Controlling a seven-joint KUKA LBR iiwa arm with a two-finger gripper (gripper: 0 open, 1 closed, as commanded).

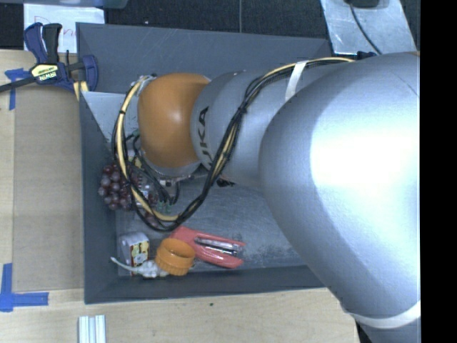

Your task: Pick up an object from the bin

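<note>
The arm is reaching into the grey metal bin (214, 48) from the view's right, its rounded orange wrist cover (170, 120) hanging over the bin's left half. Beneath the cover, the gripper (153, 190) is sitting low among looping yellow and black cables. Those cables and the cover are hiding its tip, so I cannot tell whether it is apart, together or clamped on anything.

The nearest thing is a cluster of dark purple plastic grapes (114, 184), lying against the bin's left wall, just beside the gripper on its left in the view. Whether the 2 are touching cannot be told. The cluster's long axis is running along that wall, up and down in the view.

4 other things are lying along the bin's lower wall, below the gripper:
- a salmon-red plastic hand tool with dark jaws (214, 249), its length running left to right
- a squat orange round cup-like piece (176, 256), touching the tool's left end
- a small white and yellow printed box (136, 249)
- a crumpled white scrap (145, 269)

My judgement: any pick here is turning on a small shift leftward for the grapes, or downward for the row.
</note>
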